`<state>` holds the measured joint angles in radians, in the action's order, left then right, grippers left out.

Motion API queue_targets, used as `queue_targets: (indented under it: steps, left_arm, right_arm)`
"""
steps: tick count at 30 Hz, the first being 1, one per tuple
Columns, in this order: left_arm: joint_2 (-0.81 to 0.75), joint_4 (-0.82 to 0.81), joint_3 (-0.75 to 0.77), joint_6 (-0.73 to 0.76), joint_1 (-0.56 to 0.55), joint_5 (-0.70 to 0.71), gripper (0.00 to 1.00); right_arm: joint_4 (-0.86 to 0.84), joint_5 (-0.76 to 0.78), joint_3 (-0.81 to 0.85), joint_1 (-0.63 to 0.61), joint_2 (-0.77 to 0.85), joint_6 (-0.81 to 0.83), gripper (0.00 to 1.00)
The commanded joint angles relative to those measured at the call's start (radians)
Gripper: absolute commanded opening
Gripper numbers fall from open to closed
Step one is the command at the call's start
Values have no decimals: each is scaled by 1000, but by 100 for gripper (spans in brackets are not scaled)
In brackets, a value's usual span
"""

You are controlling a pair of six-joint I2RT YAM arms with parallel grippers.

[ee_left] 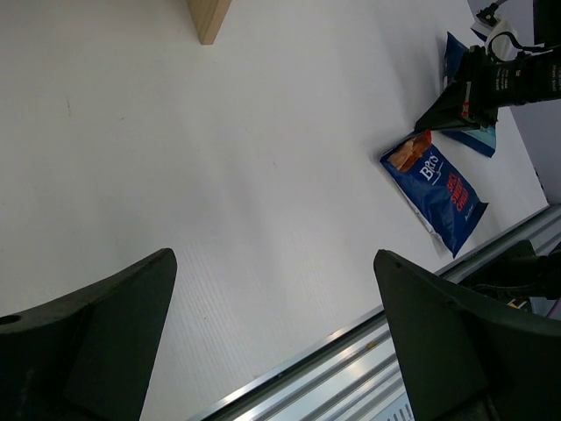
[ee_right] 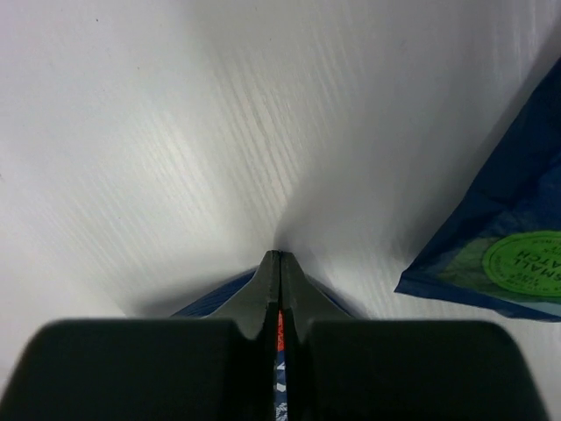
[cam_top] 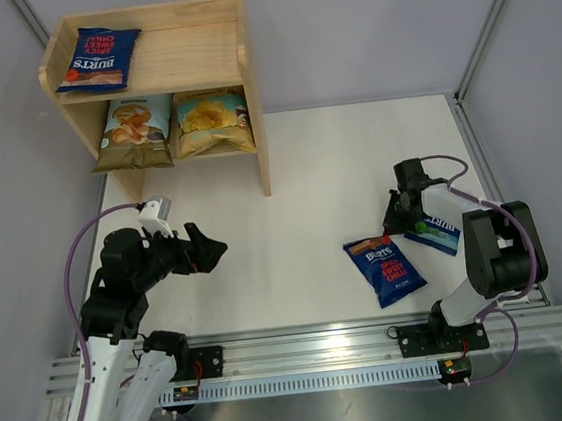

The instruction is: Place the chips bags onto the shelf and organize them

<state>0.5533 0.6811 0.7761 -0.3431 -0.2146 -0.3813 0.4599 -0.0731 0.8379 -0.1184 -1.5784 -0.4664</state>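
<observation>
The pine shelf (cam_top: 194, 49) stands at the far left. A dark-blue Burts bag (cam_top: 99, 59) lies on its top tier. Below it sit the light-blue Cassava bag (cam_top: 137, 130) and the yellow chips bag (cam_top: 213, 122). On the table at the right lies a Burts bag with red lettering (cam_top: 386, 270) (ee_left: 438, 193). My right gripper (cam_top: 400, 222) (ee_right: 279, 256) is shut on its upper edge, and blue foil (ee_right: 213, 300) shows beside the fingers. The green-lettered bag (cam_top: 434, 235) (ee_right: 500, 250) lies just right of it. My left gripper (cam_top: 210, 248) (ee_left: 273, 255) hovers open with nothing in it, near the shelf's front.
An aluminium rail (cam_top: 315, 343) (ee_left: 351, 351) runs along the table's near edge. Grey walls close the back and both sides. The shelf's side panel foot (ee_left: 209, 17) stands ahead of the left gripper.
</observation>
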Motion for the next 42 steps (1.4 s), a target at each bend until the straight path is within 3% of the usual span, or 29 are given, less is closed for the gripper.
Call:
queue_targets:
  steps: [1,10,16,25,31,34,37,40,42]
  left_arm:
    - [5,-49,0,15,-5,-8,99]
    - [7,-51,2,16,-5,-18,99]
    - [10,-61,9,6,-5,-8,99]
    - [-6,-216,-47,-120,-23,-36,99]
    - [-88,-461,-170,-211,-115,2,99]
    - [-134,-658,-272,-229,-175,15,99]
    - [-197,-836,-365,-189,-259,88,99]
    - [-249,-1039,-429,-59,-337,134,99]
    - [-266,-1092,-477,-10,-382,163,99]
  right_arm:
    - [-18,-42,-19,-9,66,-24,0]
    - [-99,-188,-42,-16,250,-138,0]
    - [-139,-180,-31,-40,391,-270,0]
    - [-121,-94,130,-224,417,-342,0]
    - [-223,-97,184,-325,422,-428,0]
    - [-260,-82,219,-377,413,-469,0]
    - [-308,-77,250,-420,403,-508,0]
    - [-342,-62,276,-460,393,-554,0]
    - [-369,-57,279,-478,390,-595,0]
